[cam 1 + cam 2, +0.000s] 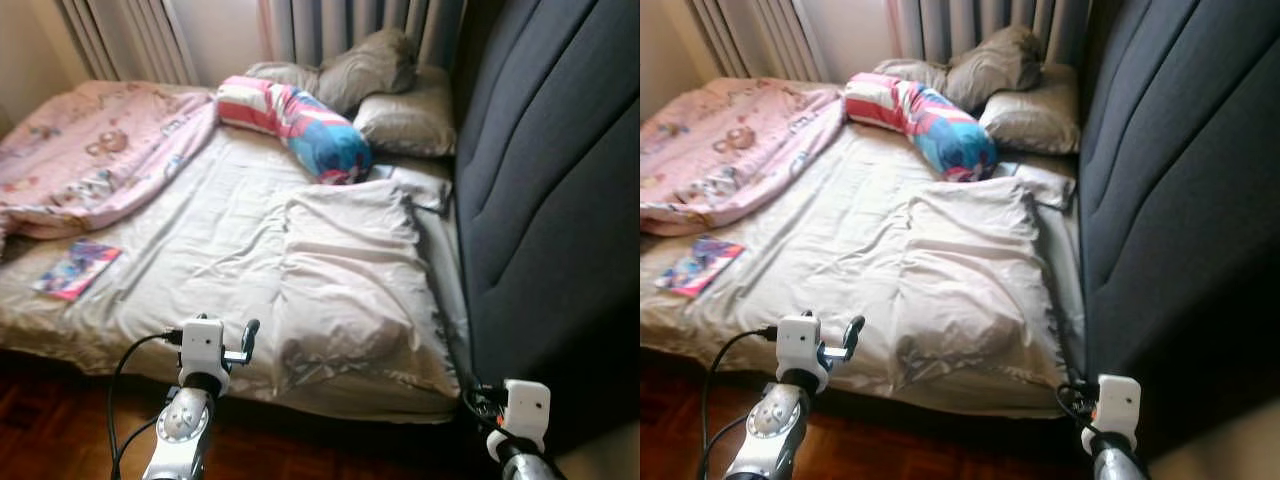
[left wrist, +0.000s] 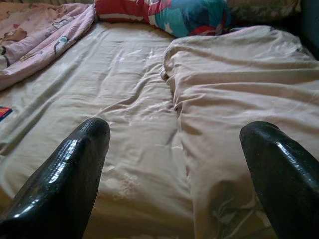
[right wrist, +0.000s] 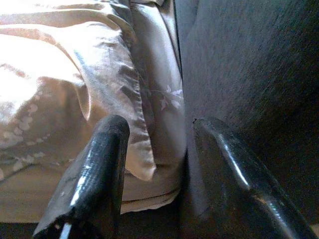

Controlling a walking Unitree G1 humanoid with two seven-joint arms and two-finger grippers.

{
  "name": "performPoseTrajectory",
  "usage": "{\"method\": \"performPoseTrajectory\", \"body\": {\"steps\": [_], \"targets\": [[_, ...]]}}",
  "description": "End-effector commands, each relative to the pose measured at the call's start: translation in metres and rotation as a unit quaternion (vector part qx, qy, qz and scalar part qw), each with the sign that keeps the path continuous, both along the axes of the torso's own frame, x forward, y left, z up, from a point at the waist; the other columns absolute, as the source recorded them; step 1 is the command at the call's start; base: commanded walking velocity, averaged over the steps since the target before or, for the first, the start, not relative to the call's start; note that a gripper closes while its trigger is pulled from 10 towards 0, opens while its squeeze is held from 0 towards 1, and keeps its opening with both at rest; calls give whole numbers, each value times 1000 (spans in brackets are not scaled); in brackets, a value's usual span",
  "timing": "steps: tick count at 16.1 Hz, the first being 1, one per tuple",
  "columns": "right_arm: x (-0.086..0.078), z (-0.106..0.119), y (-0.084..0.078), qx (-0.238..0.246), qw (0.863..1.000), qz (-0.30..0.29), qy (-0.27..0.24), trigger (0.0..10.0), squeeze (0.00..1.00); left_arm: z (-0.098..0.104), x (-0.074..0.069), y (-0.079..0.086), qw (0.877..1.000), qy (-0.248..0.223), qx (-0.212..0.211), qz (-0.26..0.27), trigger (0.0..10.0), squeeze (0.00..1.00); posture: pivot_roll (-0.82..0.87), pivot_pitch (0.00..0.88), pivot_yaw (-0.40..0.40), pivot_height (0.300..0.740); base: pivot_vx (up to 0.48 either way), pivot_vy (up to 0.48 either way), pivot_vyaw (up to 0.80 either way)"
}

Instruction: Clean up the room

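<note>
I'm looking down at the bed (image 1: pixel 200 260), its beige sheet rumpled, with a big beige pillow (image 1: pixel 350 290) lying flat on the side nearest the dark upholstered headboard (image 1: pixel 550 200). Beyond that pillow a red, white and blue bolster (image 1: pixel 295 125) lies across the mattress, and two grey-brown pillows (image 1: pixel 380 80) are piled behind it by the curtains (image 1: pixel 340 25). A pink quilt (image 1: pixel 90 150) is bunched on the left part of the bed, and a small colourful book (image 1: pixel 75 268) rests on the sheet just below the quilt's edge.

My left gripper (image 1: pixel 245 342) is raised in front of the near edge of the mattress, short of the beige pillow. From the left wrist camera its two black fingers (image 2: pixel 65 184) stand wide apart with nothing between them, looking across the sheet toward the bolster; a corner of the book shows at that frame's edge.

My right gripper's wrist block sits low by the corner where mattress meets headboard. The head views hide its fingers, but the right wrist camera shows them (image 3: pixel 97 169) parted and empty, aimed at the gap between the pillow's hanging edge and the headboard; the right gripper (image 3: pixel 159 164) is close to both. Dark wooden floor (image 1: pixel 60 420) runs below the bed.
</note>
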State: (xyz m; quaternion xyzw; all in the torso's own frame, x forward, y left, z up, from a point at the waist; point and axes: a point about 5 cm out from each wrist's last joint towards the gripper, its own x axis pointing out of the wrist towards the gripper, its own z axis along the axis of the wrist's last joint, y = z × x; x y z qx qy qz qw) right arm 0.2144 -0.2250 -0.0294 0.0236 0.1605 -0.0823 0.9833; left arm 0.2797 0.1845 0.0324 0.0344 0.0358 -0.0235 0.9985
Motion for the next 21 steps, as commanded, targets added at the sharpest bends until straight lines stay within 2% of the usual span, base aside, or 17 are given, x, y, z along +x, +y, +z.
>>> {"method": "performPoseTrajectory", "body": {"steps": [1, 2, 3, 7, 11, 14, 16, 21], "targets": [[3, 3, 1, 6, 1000, -15, -12, 10000, 0, -2, -2, 3, 1000, 8, 2, -7, 10000, 0, -32, 65, 60, 740, 0, 300, 0], [5, 4, 6, 7, 1000, -9, -19, 10000, 0, 0, -2, 4, 1000, 6, 11, -13, 10000, 0, -18, 68, 55, 740, 0, 300, 0], [8, 7, 11, 6, 1000, -1, -30, 10000, 0, -1, -5, 9, 1000, 4, 7, 6, 10000, 0, 1, 76, 41, 740, 0, 296, 0], [17, 14, 10, 0, 999, 14, -44, 10000, 0, -4, -14, 7, 1000, 4, -1, 8, 10000, 0, 1, 84, 10, 740, 0, 74, 0], [11, 15, 1, -12, 999, 18, -41, 10000, 0, -9, -21, -4, 1000, 10, -10, 5, 10000, 0, -1, 105, -19, 740, 0, 0, 0], [8, 13, 2, -9, 999, 16, -39, 10000, 0, -11, -25, -4, 1000, 14, -11, -3, 10000, 0, -11, 103, -8, 740, 0, 0, 0], [9, 13, 5, -7, 999, 21, -37, 10000, 0, -9, -22, -4, 1000, 15, -24, 2, 10000, 0, -7, 105, -1, 740, 0, 0, 0], [4, 7, 18, 3, 999, 29, -29, 10000, 0, -3, -18, -5, 1000, 10, -14, -17, 10000, 0, 0, 92, 21, 740, 0, 344, 0]]}}
